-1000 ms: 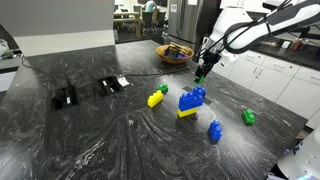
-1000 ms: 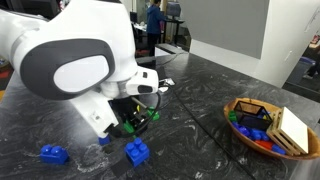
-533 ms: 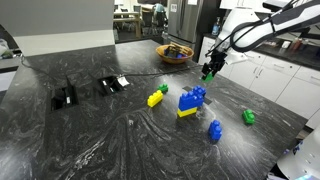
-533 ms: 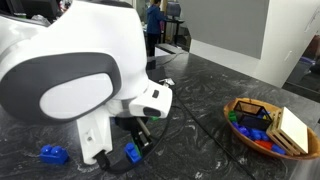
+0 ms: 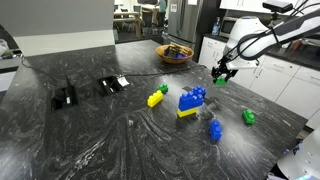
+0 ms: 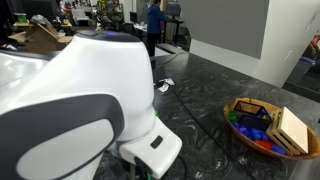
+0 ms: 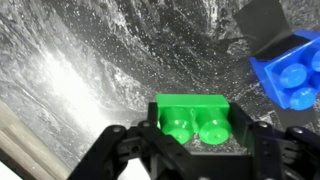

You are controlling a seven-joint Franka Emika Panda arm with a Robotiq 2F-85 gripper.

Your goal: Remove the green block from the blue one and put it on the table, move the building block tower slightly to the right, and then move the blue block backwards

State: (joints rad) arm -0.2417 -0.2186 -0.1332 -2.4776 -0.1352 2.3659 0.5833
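My gripper [image 5: 219,76] is shut on the small green block [image 5: 219,82] and holds it above the table [image 5: 120,140], to the right of the building block tower [image 5: 190,101]. The tower is the blue one [image 5: 192,97] stacked on a flat yellow block. In the wrist view the green block [image 7: 190,108] sits studs-forward between my fingers [image 7: 193,142], and a blue studded block [image 7: 290,68] shows at the upper right on the dark veined table [image 7: 90,70]. My arm [image 6: 90,110] hides the blocks in an exterior view.
A loose blue block [image 5: 214,130] and another small green piece [image 5: 248,117] lie near the tower. A yellow block with a green piece [image 5: 157,96] lies to its left. A bowl of blocks [image 5: 175,52] [image 6: 262,125] stands behind. Black items [image 5: 65,97] lie at left.
My gripper has moved to the right, away from the tower, with the green block in it. The arm has swung across an exterior view and now covers the blocks there.
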